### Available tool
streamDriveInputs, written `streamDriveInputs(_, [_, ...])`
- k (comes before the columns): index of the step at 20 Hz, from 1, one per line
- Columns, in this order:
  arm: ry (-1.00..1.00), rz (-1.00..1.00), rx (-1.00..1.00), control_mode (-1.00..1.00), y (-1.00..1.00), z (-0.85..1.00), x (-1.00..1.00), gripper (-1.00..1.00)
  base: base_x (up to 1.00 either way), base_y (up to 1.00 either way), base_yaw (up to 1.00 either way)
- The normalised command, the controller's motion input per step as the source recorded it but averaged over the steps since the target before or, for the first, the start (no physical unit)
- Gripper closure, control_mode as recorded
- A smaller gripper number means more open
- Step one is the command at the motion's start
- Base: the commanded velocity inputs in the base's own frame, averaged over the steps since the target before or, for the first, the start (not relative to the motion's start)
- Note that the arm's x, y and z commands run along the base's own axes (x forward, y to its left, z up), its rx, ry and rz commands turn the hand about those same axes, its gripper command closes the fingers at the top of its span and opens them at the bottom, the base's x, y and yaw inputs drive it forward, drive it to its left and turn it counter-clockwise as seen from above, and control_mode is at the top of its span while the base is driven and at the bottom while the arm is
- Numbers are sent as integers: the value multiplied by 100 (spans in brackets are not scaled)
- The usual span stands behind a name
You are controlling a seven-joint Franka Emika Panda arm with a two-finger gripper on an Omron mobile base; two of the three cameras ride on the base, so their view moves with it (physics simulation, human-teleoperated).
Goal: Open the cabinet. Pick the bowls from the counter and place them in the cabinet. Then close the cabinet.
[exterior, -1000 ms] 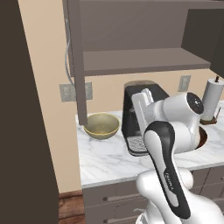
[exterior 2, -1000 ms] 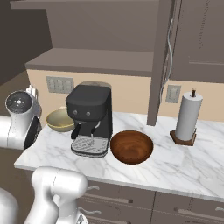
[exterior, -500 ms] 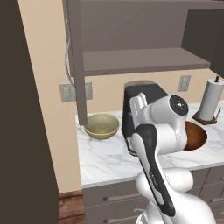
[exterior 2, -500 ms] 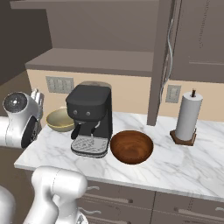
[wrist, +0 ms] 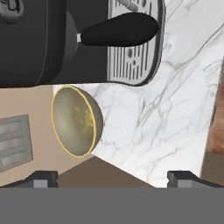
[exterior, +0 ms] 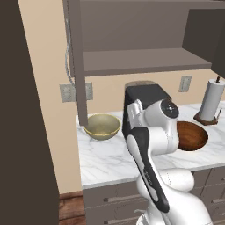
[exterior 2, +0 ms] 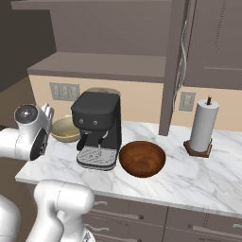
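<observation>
While the cabinet stands open and your gripper has its jaws spread wide and empty, you turn it toward the olive-yellow bowl on the marble counter beside the espresso machine, still short of its rim.

The cabinet is dark grey-brown. The counter is white marble with grey veins over grey drawers. One bowl is pale olive-yellow, the other bowl glossy reddish-brown. The coffee machine is black, the paper roll white, the wall beige.
</observation>
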Motion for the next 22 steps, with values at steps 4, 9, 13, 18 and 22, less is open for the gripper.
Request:
streamDriveInputs(4, [1, 0, -2, -100, 7, -33, 25, -100, 0, 0, 0])
streamDriveInputs(9, [0, 0, -9, -100, 26, -25, 24, -100, 0, 0, 0])
streamDriveInputs(13, [0, -2, -10, -100, 29, -19, 24, -100, 0, 0, 0])
streamDriveInputs(18, [0, -2, -2, -100, 4, -11, 25, -100, 0, 0, 0])
streamDriveInputs(22, [0, -3, 0, -100, 0, -5, 31, -100, 0, 0, 0])
